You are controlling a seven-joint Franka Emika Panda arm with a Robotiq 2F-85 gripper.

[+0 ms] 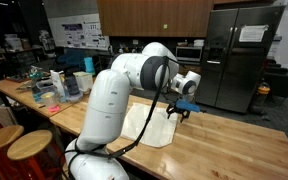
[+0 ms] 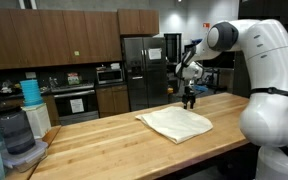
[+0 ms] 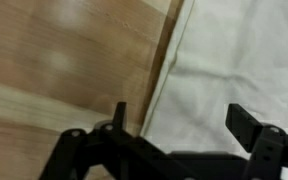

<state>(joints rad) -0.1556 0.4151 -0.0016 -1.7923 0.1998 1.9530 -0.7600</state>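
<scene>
Hovering low over one edge of the cloth (image 1: 147,124), the end effector (image 1: 184,111) pointed down at the bench (image 1: 234,150) at a slight tilt. Its jaws stood wide apart and held nothing. In the wrist view the two fingers (image 3: 119,118) straddled the cloth's border, one over bare wood just beside the hem and the other over the white fabric. Whether the tips touched the cloth could not be told from any view.

The cloth lay flat and loosely folded near the middle of the bench, close to the arm (image 1: 109,95), whose white base stood at the bench's near side in an exterior view. Nothing lay between the end effector and the cloth, and the wood right around the fabric carried no other thing.

Further off, a cluster of containers (image 1: 59,85) crowded one end of the bench, well apart from the cloth; too many overlapped there to count. A dark fridge (image 1: 239,55) stood behind the bench against the back wall, and a microwave (image 2: 109,74) sat among the wooden cabinets beside it. Three round stools (image 1: 29,147) stood by the bench's near corner.

Counted: one cloth, one arm, one fridge, one microwave and three stools.
</scene>
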